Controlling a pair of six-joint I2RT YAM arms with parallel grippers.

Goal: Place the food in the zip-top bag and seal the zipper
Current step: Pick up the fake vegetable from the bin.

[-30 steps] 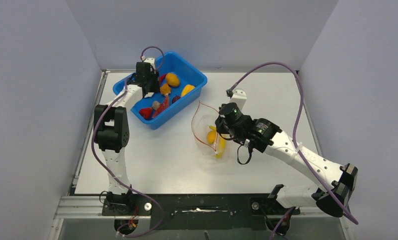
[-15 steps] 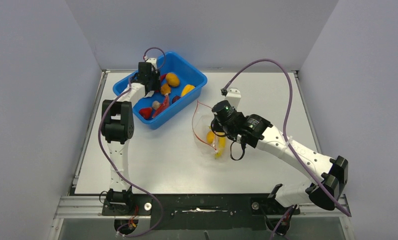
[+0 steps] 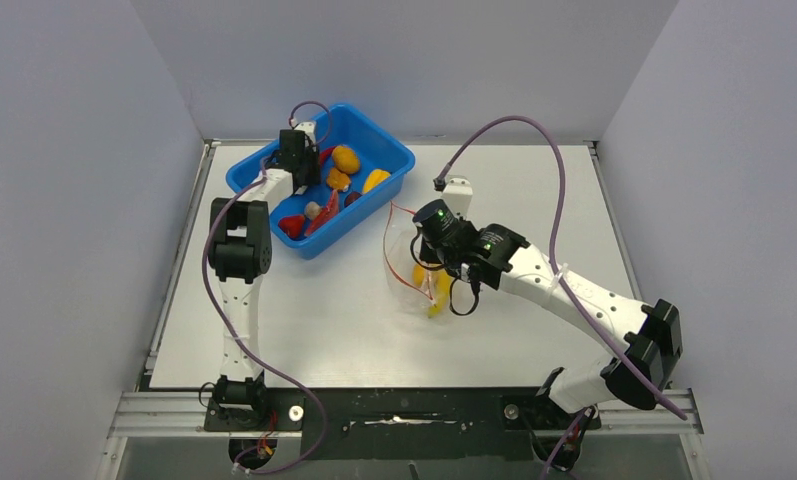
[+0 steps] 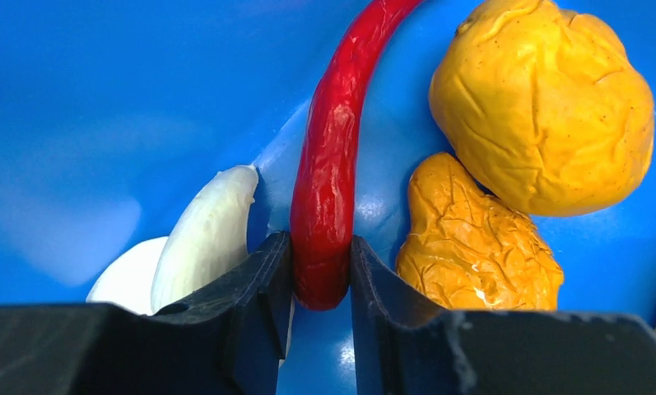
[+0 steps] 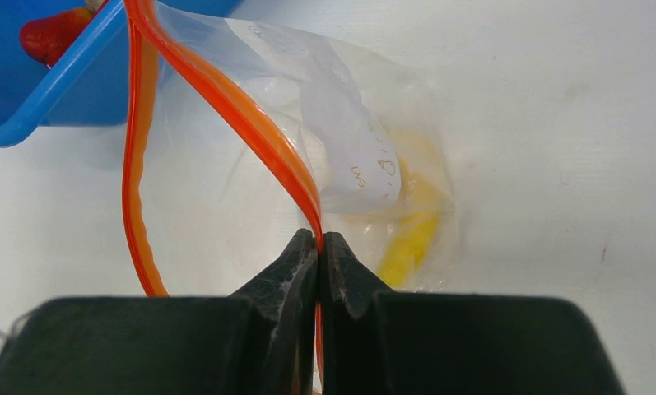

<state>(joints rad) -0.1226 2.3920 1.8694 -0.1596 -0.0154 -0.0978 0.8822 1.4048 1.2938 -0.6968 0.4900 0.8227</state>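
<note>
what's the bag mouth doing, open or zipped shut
Open: the zipper strips bow apart on the zip-top bag, one pinched by the right gripper.

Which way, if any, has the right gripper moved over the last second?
Yes. The right gripper, shut on the zipper, has shifted left and slightly farther back, nearer the blue tub.

**Left arm** (image 3: 236, 300), white links with black joints: rises from its base at the near edge, bends at a black elbow and reaches toward the far left. **Left gripper** (image 4: 322, 276): black fingers press both sides of a glossy red plastic chili (image 4: 328, 164). **Right arm** (image 3: 574, 295): elbow folded at the near right, forearm extended leftward to mid-table. **Right gripper** (image 5: 318, 247): fingertips pinched together on a thin orange plastic zipper strip (image 5: 250, 123).
</note>
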